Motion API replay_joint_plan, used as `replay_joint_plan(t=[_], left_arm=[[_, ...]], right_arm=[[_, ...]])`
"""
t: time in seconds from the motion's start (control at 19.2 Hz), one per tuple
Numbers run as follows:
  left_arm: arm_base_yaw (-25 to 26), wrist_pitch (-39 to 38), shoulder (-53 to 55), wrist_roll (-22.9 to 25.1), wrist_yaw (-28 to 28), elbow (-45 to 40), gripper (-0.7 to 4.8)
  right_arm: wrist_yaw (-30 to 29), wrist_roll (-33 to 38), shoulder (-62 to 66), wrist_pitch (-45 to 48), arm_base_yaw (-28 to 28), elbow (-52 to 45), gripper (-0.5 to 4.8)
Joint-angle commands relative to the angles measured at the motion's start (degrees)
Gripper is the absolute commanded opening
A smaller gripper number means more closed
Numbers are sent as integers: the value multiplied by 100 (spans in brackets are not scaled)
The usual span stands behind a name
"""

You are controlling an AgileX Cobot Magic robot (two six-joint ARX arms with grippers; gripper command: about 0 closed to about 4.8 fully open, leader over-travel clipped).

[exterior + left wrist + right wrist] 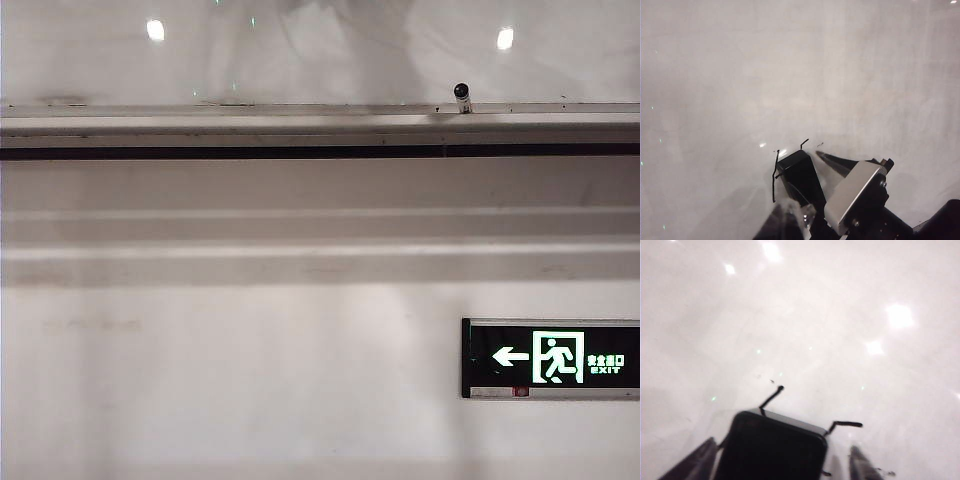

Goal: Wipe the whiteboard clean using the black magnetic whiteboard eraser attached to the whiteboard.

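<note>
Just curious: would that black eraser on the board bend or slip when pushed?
The eraser looks like a boxy, rigid block, so probably no bending. The whiteboard is glossy, so it likely glides easily, though being magnetic it may resist lifting. The right fingers sit apart either side.

Setting: institutional room, office or classroom.
Evidence: wall-mounted whiteboard (320, 50); lit green exit sign (552, 358) below its rail (250, 112).

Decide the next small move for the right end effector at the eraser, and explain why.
Probably draw the right end effector straight back from the whiteboard. Its fingers stand open, clear of the black eraser sitting ungripped on the board, and the surface around shows black marker strokes and tiny specks. The left end effector is shut, idle near the board.
</note>
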Motion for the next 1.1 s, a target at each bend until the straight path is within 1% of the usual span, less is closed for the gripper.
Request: replay_joint_plan(t=[0.05,0.1,0.21,0.26,0.31,0.37,0.42,0.47,0.52,0.57,0.63,0.68,0.73,0.78,0.89,0.99,1.1], left_arm=[[-4,35,-26,-20,20,22,-6],[-4,37,-24,-20,20,22,-7],[-4,35,-7,-24,22,-2,-7],[-4,33,37,-24,24,-11,-7],[-4,24,94,-22,131,-37,-6],[-4,28,170,-28,302,-48,-6],[-4,70,291,-129,540,-48,-4],[-4,138,409,-278,671,-48,14],[-4,264,564,-446,734,-48,93],[-4,400,737,-610,732,-48,210],[-4,597,951,-743,730,-48,353],[-4,750,1117,-828,726,-48,458],[-4,1038,1399,-957,710,-48,479],[-4,1305,1646,-1071,560,-48,479],[-2,1943,2092,-1246,63,-48,479],[-2,2643,2492,-1270,-459,-48,479],[-4,3250,2796,-1292,-848,-48,479]], right_arm=[[92,4,-48,291,4,33,338],[223,4,-96,463,7,35,338],[699,7,-348,660,44,33,333],[1056,7,-560,645,68,33,292],[1364,4,-769,638,70,33,231],[1530,2,-997,603,68,33,139],[1521,4,-1276,485,66,33,16],[1493,4,-1578,321,52,33,-1],[1484,4,-1816,192,52,33,-1],[1478,7,-2090,-22,52,33,-1],[1464,11,-2308,-232,52,33,-1],[1460,26,-2498,-411,52,33,-1],[1438,28,-2691,-540,55,33,-1],[1285,26,-2837,-592,61,33,-1],[981,28,-3040,-599,70,33,-1],[949,52,-3171,-629,70,33,-1],[949,57,-3235,-780,70,33,-1]])
